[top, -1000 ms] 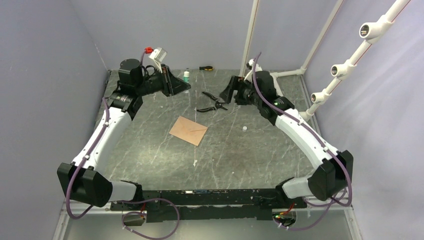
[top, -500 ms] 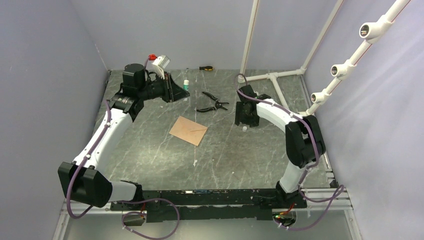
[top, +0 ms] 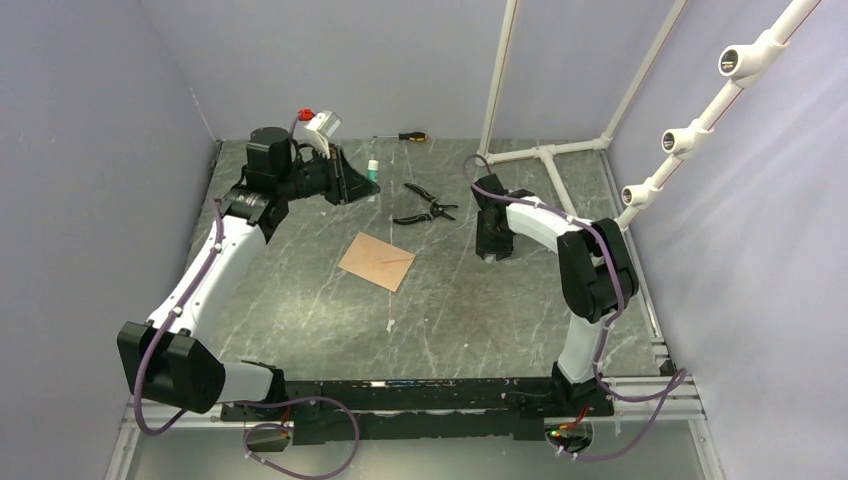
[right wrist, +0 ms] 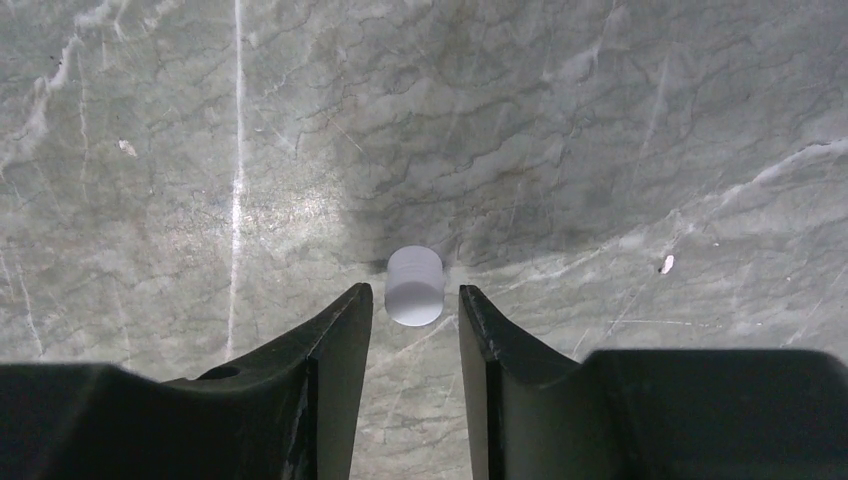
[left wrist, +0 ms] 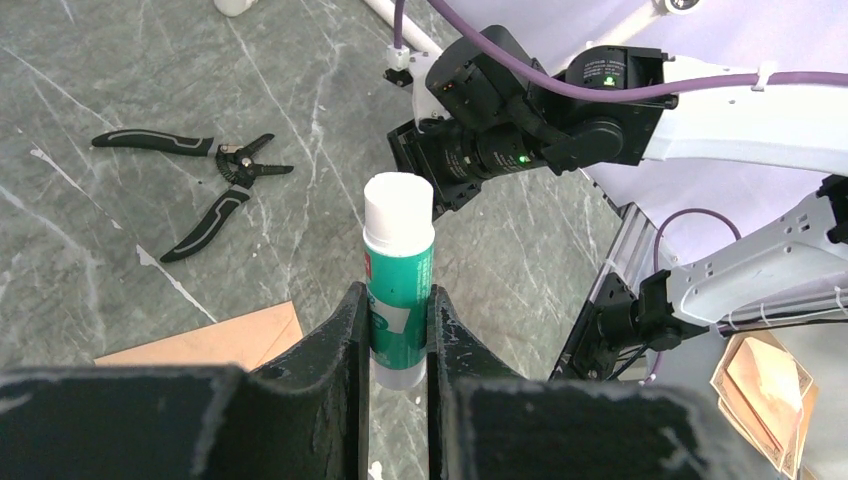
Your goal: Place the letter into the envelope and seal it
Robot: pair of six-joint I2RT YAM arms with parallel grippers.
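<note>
Swung down and toward the front from beside the pliers, the right end effector (right wrist: pixel 415 300) now straddles a small white cap (right wrist: pixel 414 278) on the tabletop (top: pixel 300 300), fingers narrowly apart, not gripping, while the left end effector (left wrist: pixel 398 308) clamps a glue stick (left wrist: pixel 398 240) far left, and the envelope (top: pixel 377 260) lies flat mid-tabletop.

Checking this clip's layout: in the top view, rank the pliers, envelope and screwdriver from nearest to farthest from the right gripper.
From the right gripper:
1. The pliers, to its left and slightly farther back.
2. The envelope, farther left, mid-table.
3. The screwdriver, at the table's far edge.
</note>
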